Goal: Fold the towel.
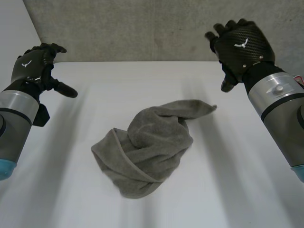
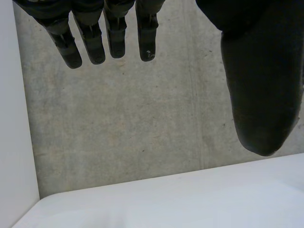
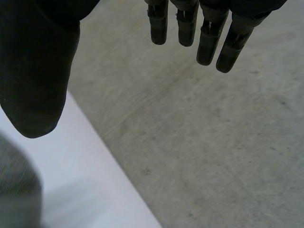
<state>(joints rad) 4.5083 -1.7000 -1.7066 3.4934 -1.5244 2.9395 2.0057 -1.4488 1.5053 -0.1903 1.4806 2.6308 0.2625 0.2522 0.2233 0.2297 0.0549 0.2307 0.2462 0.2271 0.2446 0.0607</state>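
Well apart from the towel (image 1: 149,142), on either side of it, the fingers (image 2: 92,42) of the left hand (image 1: 33,64) and of the right hand (image 1: 242,45) point forward and spread, holding nothing. The towel lies crumpled in the middle of the desk (image 1: 237,190), with bare white surface all round its edges. One corner points toward the right hand.

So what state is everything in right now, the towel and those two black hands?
towel: crumpled in a loose heap on the table, not folded, nothing touching it.
left hand: open, holding nothing, apart from the towel.
right hand: open, holding nothing, apart from the towel.
table: white, with the towel lying near its middle.
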